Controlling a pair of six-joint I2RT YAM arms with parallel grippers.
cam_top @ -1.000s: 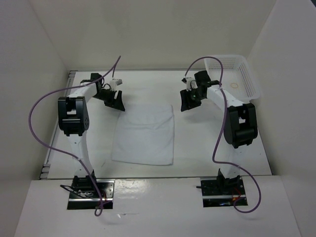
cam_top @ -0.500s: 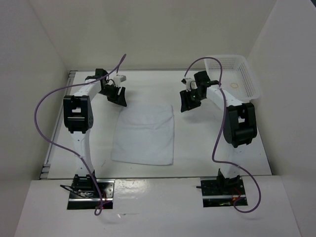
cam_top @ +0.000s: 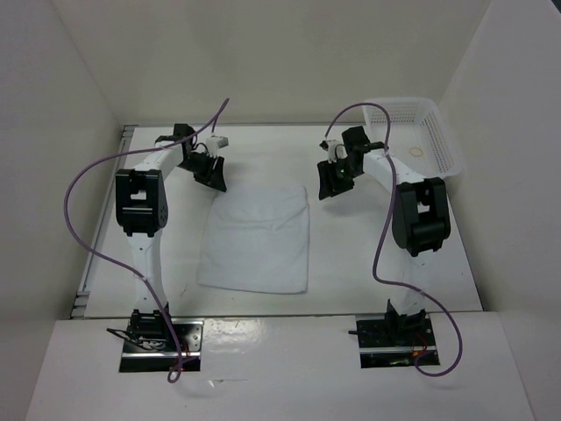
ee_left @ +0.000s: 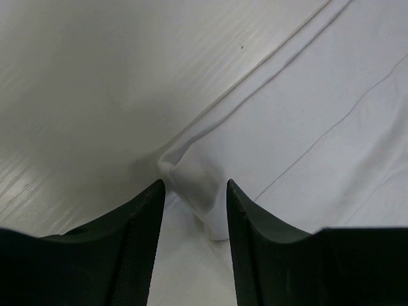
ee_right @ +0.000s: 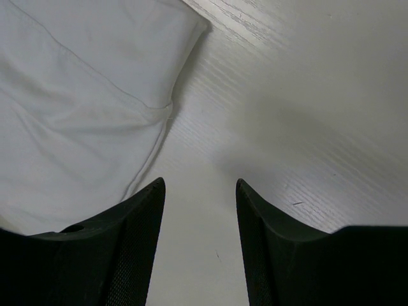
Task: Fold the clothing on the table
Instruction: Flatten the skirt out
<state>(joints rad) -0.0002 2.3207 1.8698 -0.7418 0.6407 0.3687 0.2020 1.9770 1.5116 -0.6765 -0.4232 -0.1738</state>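
Lying flat, the clothing (cam_top: 259,237) sits central on the tabletop (cam_top: 368,263), its far-left corner between the parted fingers of the left hand (ee_left: 194,191) (nothing pinched yet), the right hand (ee_right: 199,188), likewise apart, just beside the far-right corner; grasping seems the step, and next both must close on corners.

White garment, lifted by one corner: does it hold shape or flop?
Likely flops: the clothing lies thin and creased, its corner rumpled between the open left claw. Probably light for its size, being so flat and thin. On the smooth table, a push may slide or bunch it rather than move it whole.
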